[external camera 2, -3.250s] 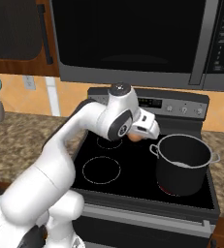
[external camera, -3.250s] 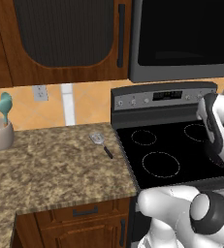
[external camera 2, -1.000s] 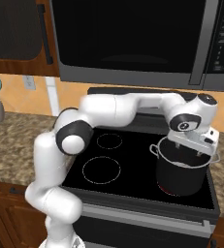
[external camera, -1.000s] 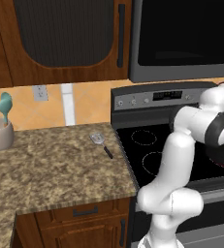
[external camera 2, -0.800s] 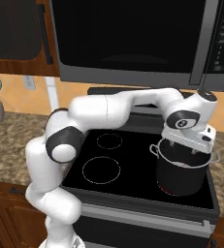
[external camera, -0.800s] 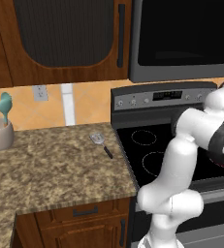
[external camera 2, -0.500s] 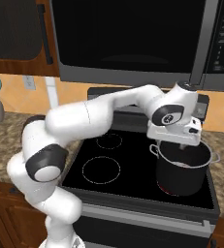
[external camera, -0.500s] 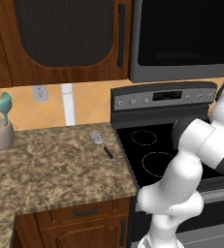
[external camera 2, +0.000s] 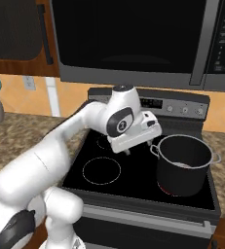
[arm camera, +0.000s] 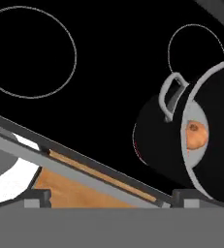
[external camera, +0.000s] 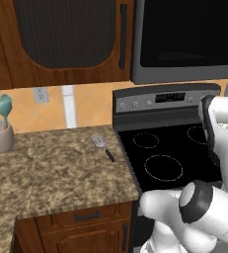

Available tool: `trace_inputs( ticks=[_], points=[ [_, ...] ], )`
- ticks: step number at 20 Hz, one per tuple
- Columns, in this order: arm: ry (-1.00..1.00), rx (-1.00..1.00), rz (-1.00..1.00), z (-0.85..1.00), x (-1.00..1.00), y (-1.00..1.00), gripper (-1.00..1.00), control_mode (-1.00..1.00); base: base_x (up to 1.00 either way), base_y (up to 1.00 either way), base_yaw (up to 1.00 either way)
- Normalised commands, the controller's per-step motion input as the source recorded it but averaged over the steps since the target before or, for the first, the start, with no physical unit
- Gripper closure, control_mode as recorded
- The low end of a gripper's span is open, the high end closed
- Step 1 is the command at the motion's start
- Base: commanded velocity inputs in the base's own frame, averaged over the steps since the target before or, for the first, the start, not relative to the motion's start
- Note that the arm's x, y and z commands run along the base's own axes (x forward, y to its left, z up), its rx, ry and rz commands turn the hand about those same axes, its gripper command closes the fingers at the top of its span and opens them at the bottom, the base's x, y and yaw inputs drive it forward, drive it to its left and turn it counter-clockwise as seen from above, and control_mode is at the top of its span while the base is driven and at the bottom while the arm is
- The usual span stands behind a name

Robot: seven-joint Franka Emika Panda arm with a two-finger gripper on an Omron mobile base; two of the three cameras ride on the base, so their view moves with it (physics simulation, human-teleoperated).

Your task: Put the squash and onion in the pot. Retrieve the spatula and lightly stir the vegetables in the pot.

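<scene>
The pincer (external camera 2: 128,151) stands fully open and empty, just left of the pot (external camera 2: 184,163) (onion (arm camera: 196,135) visible inside). The spatula (external camera: 102,147) lies well to the pincer's left on the bench (external camera: 51,173), handle pointing toward the robot, head away.

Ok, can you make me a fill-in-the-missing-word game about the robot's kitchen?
1. The pot stands on the black ____.
2. The spatula lies on the speckled ____.
3. The teal utensils stand in a ____ by the wall.
4. The gripper, beside the pot, holds ____.

Missing words: stove; counter; cup; nothing
</scene>
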Motion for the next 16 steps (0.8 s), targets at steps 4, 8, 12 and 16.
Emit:
trace_inputs(
  ticks=[4,8,12,16],
  points=[
    [0.00,-0.26,0.66,0.00,-0.42,1.00,-1.00,-1.00,0.00,0.00,0.00],
    [0.02,-0.24,0.69,0.00,-0.28,1.00,-1.00,-1.00,0.00,0.00,0.00],
    [0.02,-0.22,0.67,0.00,-0.02,0.93,-1.00,-1.00,0.00,0.00,0.00],
    [0.00,-0.27,0.60,0.00,0.00,0.96,-1.00,-1.00,0.00,0.00,0.00]
  ],
)
